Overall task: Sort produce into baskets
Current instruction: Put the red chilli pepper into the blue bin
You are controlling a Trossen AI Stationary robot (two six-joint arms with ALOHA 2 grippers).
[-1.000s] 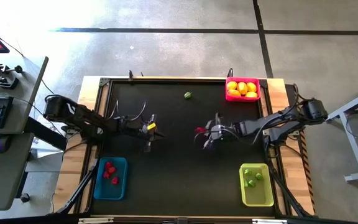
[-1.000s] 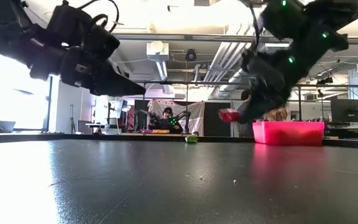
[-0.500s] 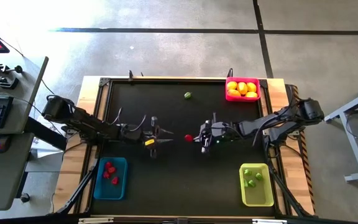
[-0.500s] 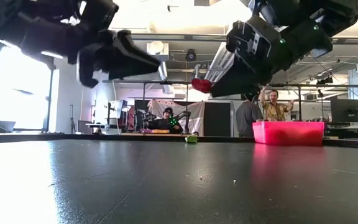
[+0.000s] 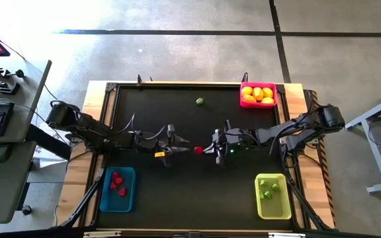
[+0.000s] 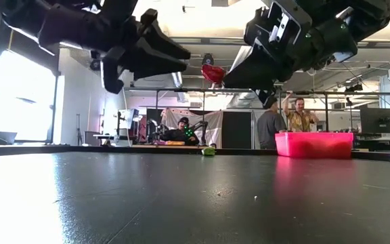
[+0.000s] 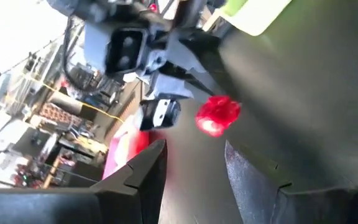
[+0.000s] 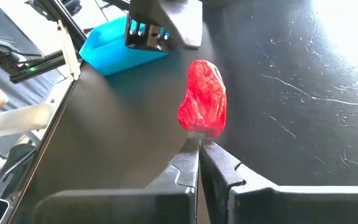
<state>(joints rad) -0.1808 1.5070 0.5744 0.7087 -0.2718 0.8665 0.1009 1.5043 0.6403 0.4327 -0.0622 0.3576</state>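
Black desk (image 5: 177,185) | right gripper (image 5: 208,150) pinching crinkly red toy fruit (image 5: 198,150) | left gripper (image 5: 179,149) gaping wide, approaching | release after left closes.

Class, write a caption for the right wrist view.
Right gripper pinches a crinkled red toy fruit above the black table.

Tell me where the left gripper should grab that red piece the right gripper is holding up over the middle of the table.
Best taken by its free end. The right gripper pinches the red piece at one narrow end only, so the bulge beyond it is bare. The left gripper, open, faces it from the opposite side and should probably come straight in and close across that bulge, clear of the right fingertips.
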